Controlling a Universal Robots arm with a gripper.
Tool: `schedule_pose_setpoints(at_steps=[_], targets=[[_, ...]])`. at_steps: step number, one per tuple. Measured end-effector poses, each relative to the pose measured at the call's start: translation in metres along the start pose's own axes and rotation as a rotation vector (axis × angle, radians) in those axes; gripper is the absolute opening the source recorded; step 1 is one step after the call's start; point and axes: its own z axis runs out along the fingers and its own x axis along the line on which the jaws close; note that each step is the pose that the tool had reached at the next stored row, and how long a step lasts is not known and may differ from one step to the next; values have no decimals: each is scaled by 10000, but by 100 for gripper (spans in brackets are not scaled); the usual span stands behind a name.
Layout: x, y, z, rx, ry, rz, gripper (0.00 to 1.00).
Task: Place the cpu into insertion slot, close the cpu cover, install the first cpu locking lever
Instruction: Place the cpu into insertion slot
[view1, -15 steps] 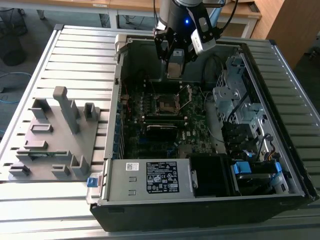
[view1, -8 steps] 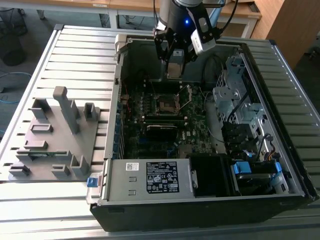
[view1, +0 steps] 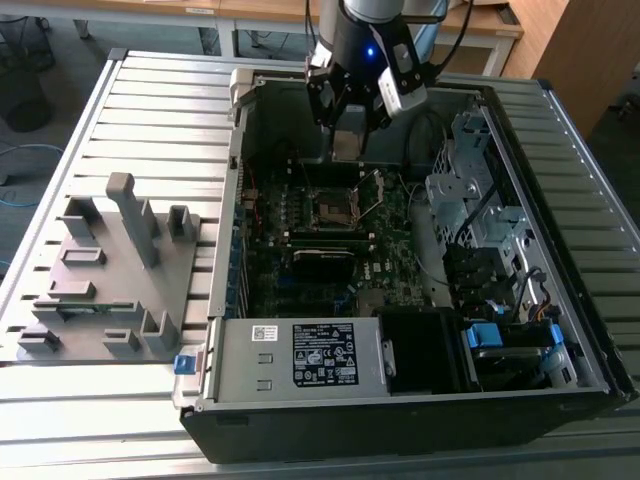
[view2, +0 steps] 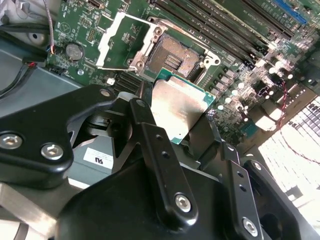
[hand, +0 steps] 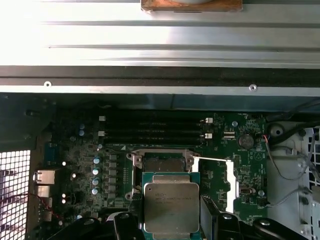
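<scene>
Grip is by the edges: my claw (view2: 177, 120) pinches the cpu (hand: 171, 207) flat, so it hangs level near the insertion slot (view2: 175, 57), not yet seated. The cpu cover (view2: 122, 40) is swung open beside it, leaving the socket bare.

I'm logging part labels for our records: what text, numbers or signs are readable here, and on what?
Nothing reads legibly.
Black label on the grey metal box: print too small.
White sticker beside it: too small.
Markings on the cpu metal top: blurred.
</scene>
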Motion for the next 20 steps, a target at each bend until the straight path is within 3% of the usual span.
schedule_pose_setpoints(at_steps=[5,17,20], targets=[[11,-4,48,0,-4,-3,54],[16,-23,257,0,-4,-4,54],[21,-25,280,2,-3,-3,54]])
